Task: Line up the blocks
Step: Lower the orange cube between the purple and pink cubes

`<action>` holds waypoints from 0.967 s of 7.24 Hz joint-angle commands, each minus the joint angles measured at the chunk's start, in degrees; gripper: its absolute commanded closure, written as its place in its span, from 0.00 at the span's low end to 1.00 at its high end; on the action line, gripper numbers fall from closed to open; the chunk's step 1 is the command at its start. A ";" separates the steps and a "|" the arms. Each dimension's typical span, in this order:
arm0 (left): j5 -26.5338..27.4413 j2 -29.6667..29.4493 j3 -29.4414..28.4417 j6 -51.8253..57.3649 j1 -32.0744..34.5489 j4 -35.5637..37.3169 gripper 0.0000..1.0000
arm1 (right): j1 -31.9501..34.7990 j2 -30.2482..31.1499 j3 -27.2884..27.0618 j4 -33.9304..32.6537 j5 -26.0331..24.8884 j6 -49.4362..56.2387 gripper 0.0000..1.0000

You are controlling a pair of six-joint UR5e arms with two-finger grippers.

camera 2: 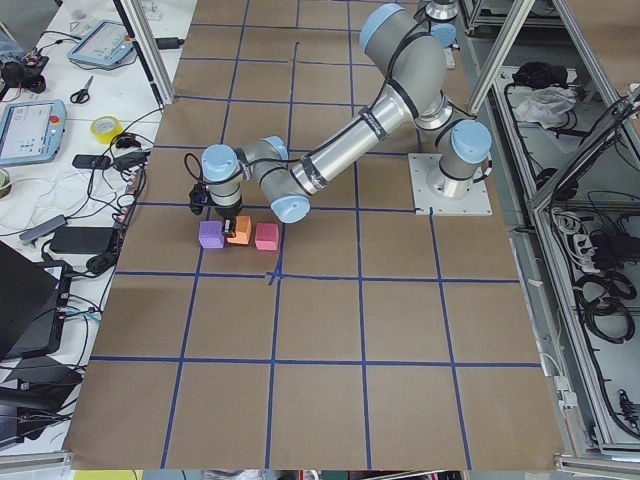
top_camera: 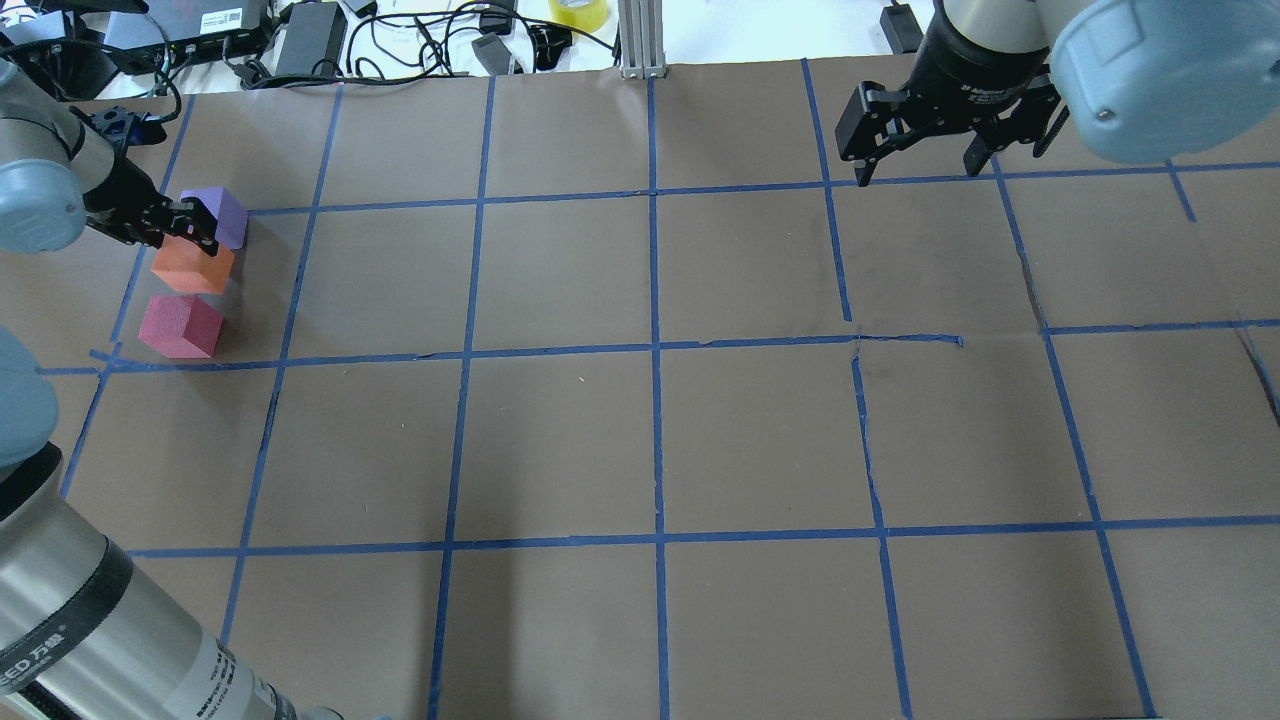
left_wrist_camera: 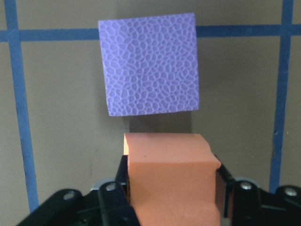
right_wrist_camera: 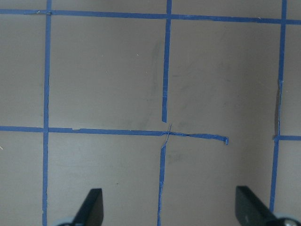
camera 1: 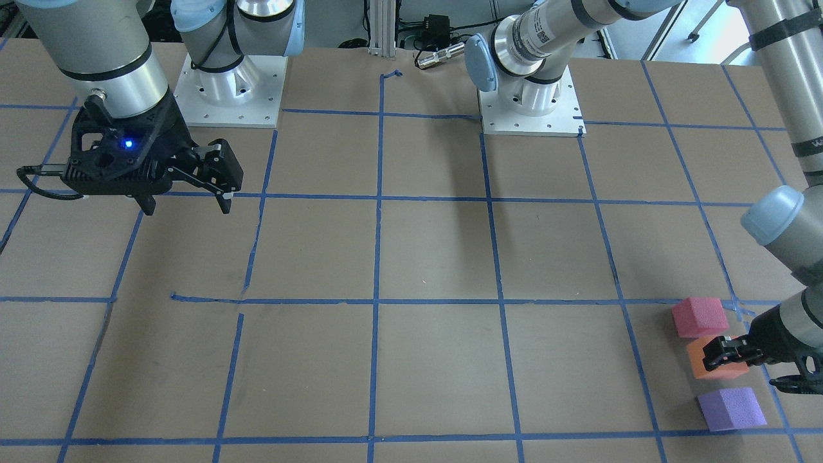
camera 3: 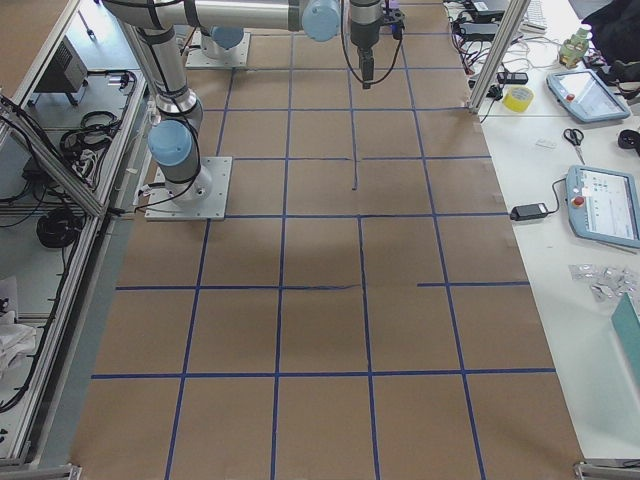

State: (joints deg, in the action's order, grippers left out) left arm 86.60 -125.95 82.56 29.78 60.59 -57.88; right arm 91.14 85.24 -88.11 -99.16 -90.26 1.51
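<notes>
Three foam blocks stand in a row at the table's left end: pink-red (camera 1: 699,316), orange (camera 1: 701,364), purple (camera 1: 732,408). They also show in the overhead view as pink-red (top_camera: 182,327), orange (top_camera: 190,268) and purple (top_camera: 228,215). My left gripper (camera 1: 730,354) is shut on the orange block (left_wrist_camera: 169,179), low at the table between the other two. The purple block (left_wrist_camera: 149,63) sits just beyond it with a small gap. My right gripper (top_camera: 918,172) is open and empty, hovering over the far right of the table, away from the blocks.
The brown table (top_camera: 650,440) carries a grid of blue tape lines. Both arm bases (camera 1: 231,90) are bolted at the robot's side. Cables and a tape roll (top_camera: 578,12) lie beyond the table's far edge.
</notes>
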 commanded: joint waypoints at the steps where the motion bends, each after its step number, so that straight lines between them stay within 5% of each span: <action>1: 0.93 -0.08 -0.03 0.10 -0.03 0.14 1.00 | 0.00 0.01 -0.04 -0.06 0.00 0.07 0.00; 2: 1.02 -0.17 0.06 0.10 -0.03 0.22 1.00 | 0.00 0.01 -0.04 0.02 0.00 0.07 0.00; 3: 1.72 -0.43 0.06 0.10 -0.03 0.22 0.84 | 0.00 0.01 -0.04 0.02 0.00 0.07 0.00; 4: 1.81 -0.61 0.06 0.01 -0.03 0.75 0.52 | 0.00 0.01 -0.13 0.02 0.00 0.07 0.00; 5: 1.73 -0.70 0.06 -0.16 -0.03 0.84 0.05 | 0.00 0.01 -0.13 0.02 0.00 0.07 0.00; 7: 1.73 -0.61 -0.11 -0.42 -0.03 0.84 0.00 | 0.00 -0.08 -0.13 0.02 0.00 0.07 0.00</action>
State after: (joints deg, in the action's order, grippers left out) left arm 88.32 -126.60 82.54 29.58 60.56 -57.08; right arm 91.14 85.24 -88.24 -99.14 -90.26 1.58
